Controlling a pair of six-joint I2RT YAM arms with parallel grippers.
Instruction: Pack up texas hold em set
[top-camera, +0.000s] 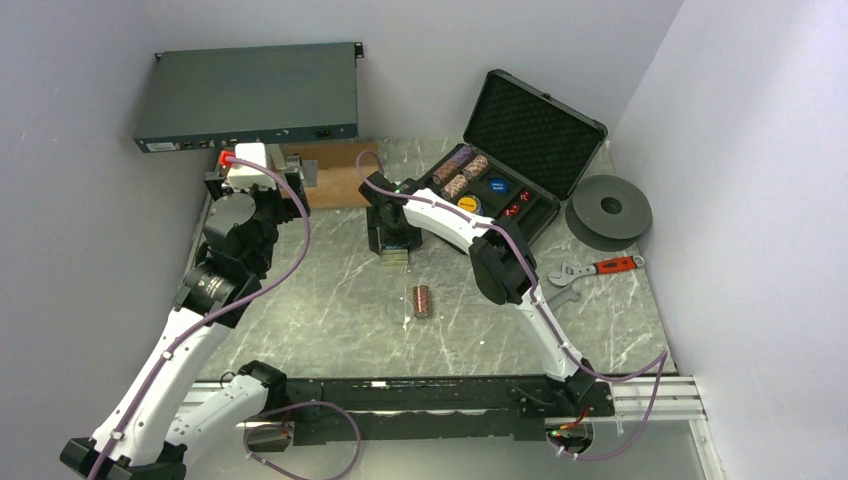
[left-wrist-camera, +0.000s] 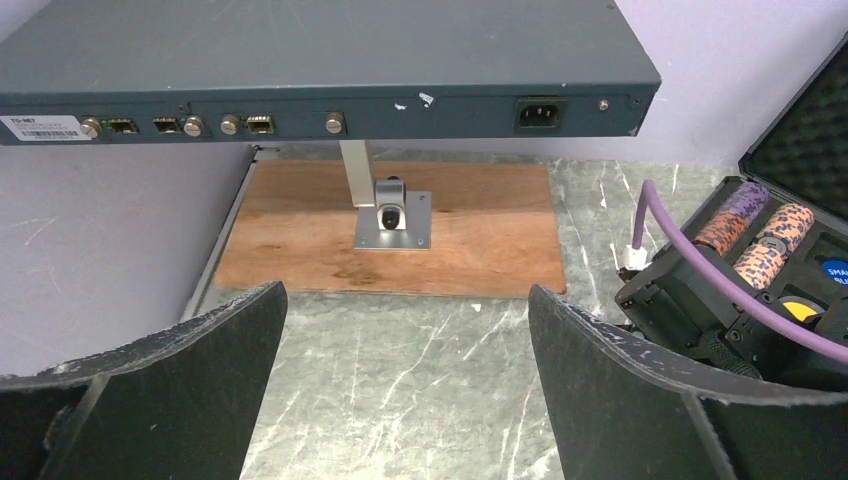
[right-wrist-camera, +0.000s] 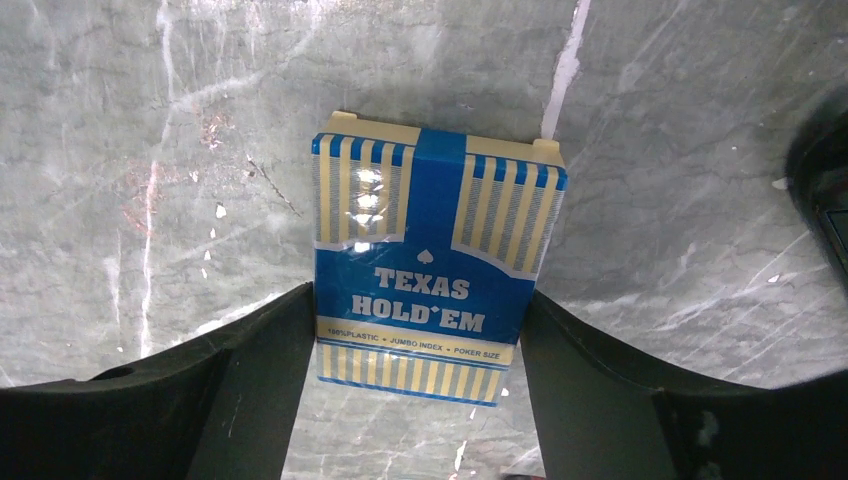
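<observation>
Right wrist view shows the card box (right-wrist-camera: 435, 270) lying flat on the surface (right-wrist-camera: 150, 150), near the open case (top-camera: 535, 130). The right gripper (right-wrist-camera: 417, 300) straddles its long edges, fingers right at them, though I can't tell whether they press. The box looks light, stiff and glossy, likely slippery, so a square pinch across its width should suit; the left gripper (left-wrist-camera: 405, 292) hangs wide open, empty.
</observation>
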